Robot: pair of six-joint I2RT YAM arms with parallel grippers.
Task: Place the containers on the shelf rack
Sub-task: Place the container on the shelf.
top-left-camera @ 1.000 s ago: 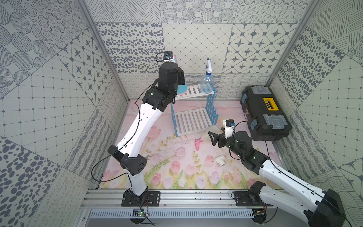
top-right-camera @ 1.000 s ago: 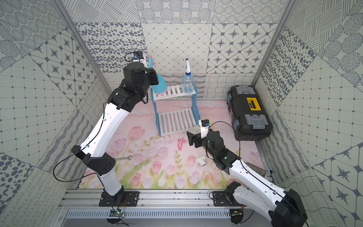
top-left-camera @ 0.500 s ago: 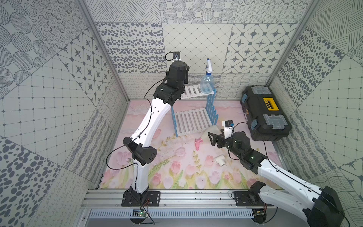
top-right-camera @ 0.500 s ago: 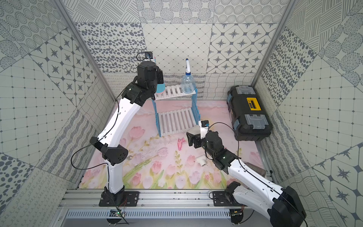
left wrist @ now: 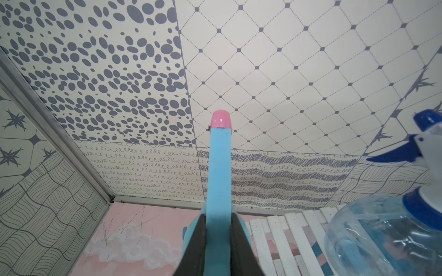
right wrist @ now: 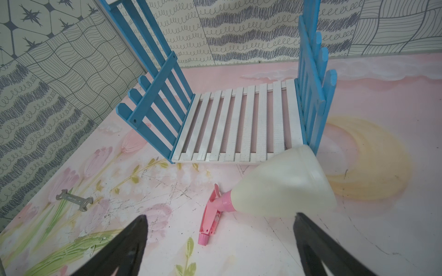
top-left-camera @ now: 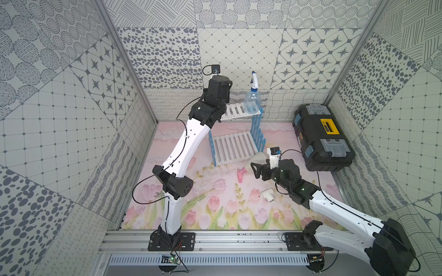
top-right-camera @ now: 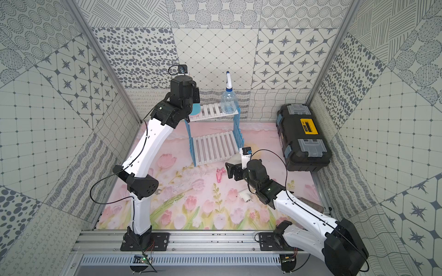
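The shelf rack [top-left-camera: 233, 148] [top-right-camera: 212, 145] stands at the back of the mat. A clear container with a blue-white trigger [top-left-camera: 252, 101] [top-right-camera: 229, 104] [left wrist: 382, 239] stands upright at the right end of its top shelf [left wrist: 299, 229]. My left gripper [left wrist: 219, 215] [top-right-camera: 191, 100] is shut on the light blue container [left wrist: 219, 167] [top-right-camera: 196, 110], held over the top shelf's left end; whether it touches the slats is hidden. The cream container with a pink trigger [right wrist: 284, 184] [top-left-camera: 241, 174] lies on its side in front of the lower shelf [right wrist: 239, 124]. My right gripper [right wrist: 220, 215] [top-left-camera: 257, 168] hovers open just short of it.
A black toolbox [top-left-camera: 320, 138] [top-right-camera: 303, 138] sits against the right wall. A white pipe tee [top-left-camera: 267, 194] [top-right-camera: 244, 195] lies near my right arm. A small wrench [right wrist: 74, 199] [top-left-camera: 156, 194] lies on the mat by my left arm's elbow.
My left arm has shifted only a little, still holding the light blue container over the top shelf's left end. My right gripper has barely moved and stays open.
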